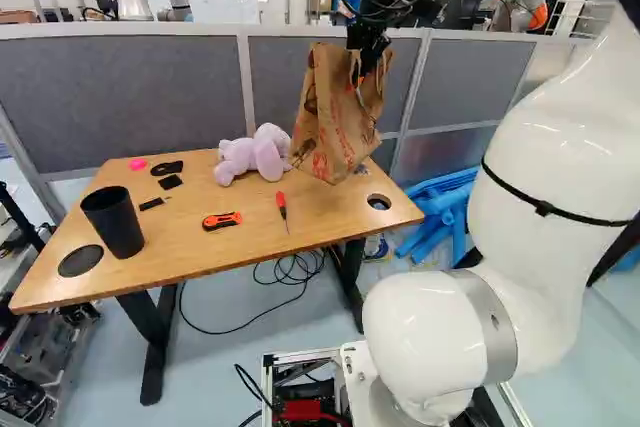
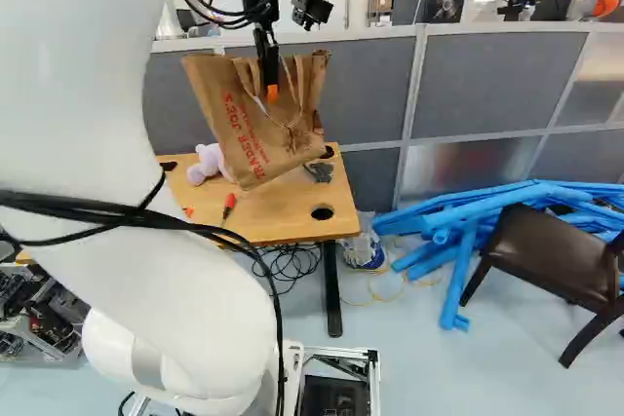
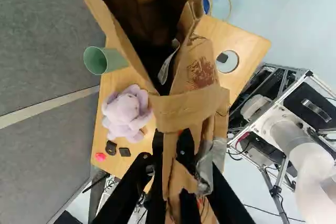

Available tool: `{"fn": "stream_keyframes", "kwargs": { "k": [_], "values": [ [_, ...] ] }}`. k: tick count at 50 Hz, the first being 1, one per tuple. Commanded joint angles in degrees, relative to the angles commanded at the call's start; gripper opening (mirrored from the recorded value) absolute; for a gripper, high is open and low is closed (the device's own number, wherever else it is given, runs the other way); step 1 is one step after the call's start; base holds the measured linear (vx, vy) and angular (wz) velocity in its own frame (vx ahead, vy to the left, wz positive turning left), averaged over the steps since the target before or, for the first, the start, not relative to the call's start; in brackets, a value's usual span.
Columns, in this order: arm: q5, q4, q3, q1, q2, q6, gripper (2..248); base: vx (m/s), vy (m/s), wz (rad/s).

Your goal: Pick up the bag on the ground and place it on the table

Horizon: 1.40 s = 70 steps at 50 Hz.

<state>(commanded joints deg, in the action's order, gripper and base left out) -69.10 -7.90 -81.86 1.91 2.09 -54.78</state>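
Brown paper bag with red print (image 1: pixel 325 137) hangs tilted over the light wooden desk (image 1: pixel 190 247), its upper edge pinched by the black two-fingered hand (image 2: pixel 270 85), fingers nearly together; on the desk, a lilac plush toy (image 1: pixel 238 159) and a black cup (image 1: pixel 116 227); beside the desk, blue foam tubes (image 2: pixel 458 284)

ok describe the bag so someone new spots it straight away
Find the wooden table before the grey partition. Over its right-hand part in the left base view hangs a tilted brown paper bag with red print. Unlike the lilac plush toy on the table, it is held up by the claw.
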Motion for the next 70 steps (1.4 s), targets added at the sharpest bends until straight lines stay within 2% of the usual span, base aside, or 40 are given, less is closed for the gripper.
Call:
{"fn": "stream_keyframes", "kwargs": {
  "k": [37,70],
  "values": [
    [-3.94,-1.16,-1.33,0.54,1.27,0.0,21,0.0,0.0,0.0],
    [-5.64,1.64,-2.79,2.9,2.65,0.0,21,0.0,0.0,0.0]
  ]
}}
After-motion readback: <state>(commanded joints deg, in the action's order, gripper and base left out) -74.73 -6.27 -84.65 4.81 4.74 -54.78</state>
